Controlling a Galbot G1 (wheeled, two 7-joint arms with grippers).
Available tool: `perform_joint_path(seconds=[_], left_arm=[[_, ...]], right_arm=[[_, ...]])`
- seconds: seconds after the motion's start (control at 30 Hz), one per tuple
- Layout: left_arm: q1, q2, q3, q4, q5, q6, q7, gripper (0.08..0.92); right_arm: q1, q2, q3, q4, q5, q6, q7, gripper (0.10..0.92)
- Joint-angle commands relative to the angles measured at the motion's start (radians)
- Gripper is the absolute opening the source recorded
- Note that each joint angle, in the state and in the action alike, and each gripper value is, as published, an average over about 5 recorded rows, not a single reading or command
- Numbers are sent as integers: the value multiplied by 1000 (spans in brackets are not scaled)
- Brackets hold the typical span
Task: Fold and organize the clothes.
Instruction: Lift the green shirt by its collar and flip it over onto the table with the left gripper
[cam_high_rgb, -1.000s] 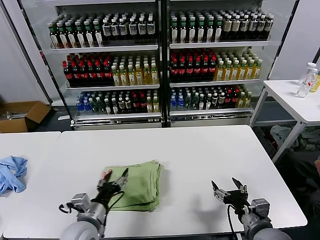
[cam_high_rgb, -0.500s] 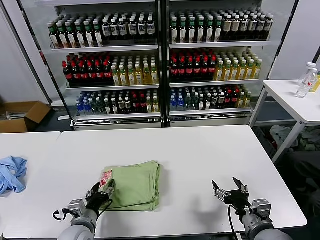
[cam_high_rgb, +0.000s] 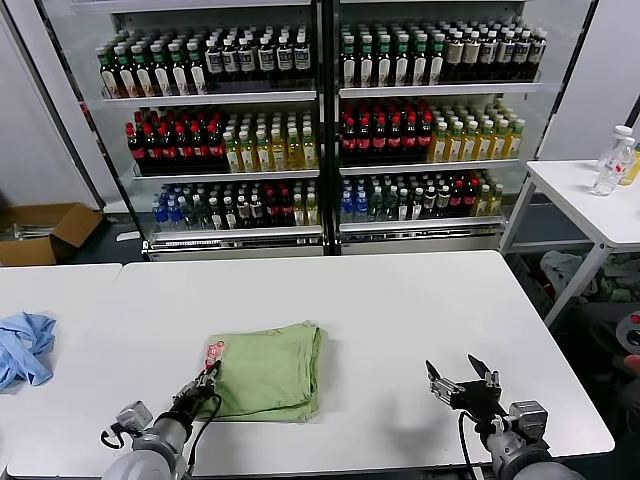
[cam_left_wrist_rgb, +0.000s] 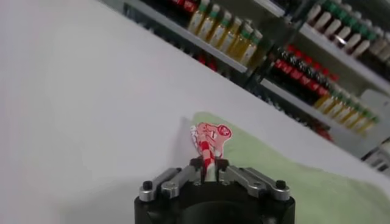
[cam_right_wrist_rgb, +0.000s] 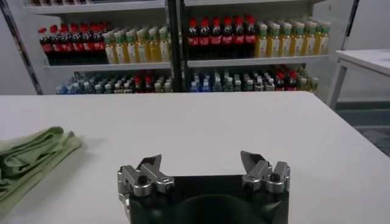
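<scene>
- Shirt: the light green cotton garment is lying as a folded, roughly square stack on the white table, toward the robot's left of centre; a corner with the red, pink and white print is sticking up at its far left.
- Left end effector: its fingers are pinching that printed corner, pressed together on the cloth.
- Right end effector: it is hovering over bare table well to the right, fingers spread, holding nothing.
- Step in hand: folding is looking nearly complete; the loose corner is apparently being gripped to drag the stack.
- Next move: probably calling for dragging the stack by that corner to the left and nearer, then releasing.
- Materials: the shirt is looking soft and limp with rounded layered edges; the table is looking smooth and hard.
- Blue cloth: crumpled, lying apart at far left.
</scene>
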Motion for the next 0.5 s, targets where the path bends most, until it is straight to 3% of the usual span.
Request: perform_joint_path(seconds=[0.03,0.3,0.4,0.5], left_arm=[[2,24,-260,-27,-388,36,3,135],[36,253,-611,-179,-235,81,15,114],[36,318,-617,-268,-166,95,19,114],[46,296,-467,-397,-7,86,18,114]], right_arm=[[-2,-6,6,4,12,1,1,823],[33,-4,-14,-12,24,6,1,823],[45,3,-24,-11,23,6,1,823],[47,8,-28,1,22,6,0,823]])
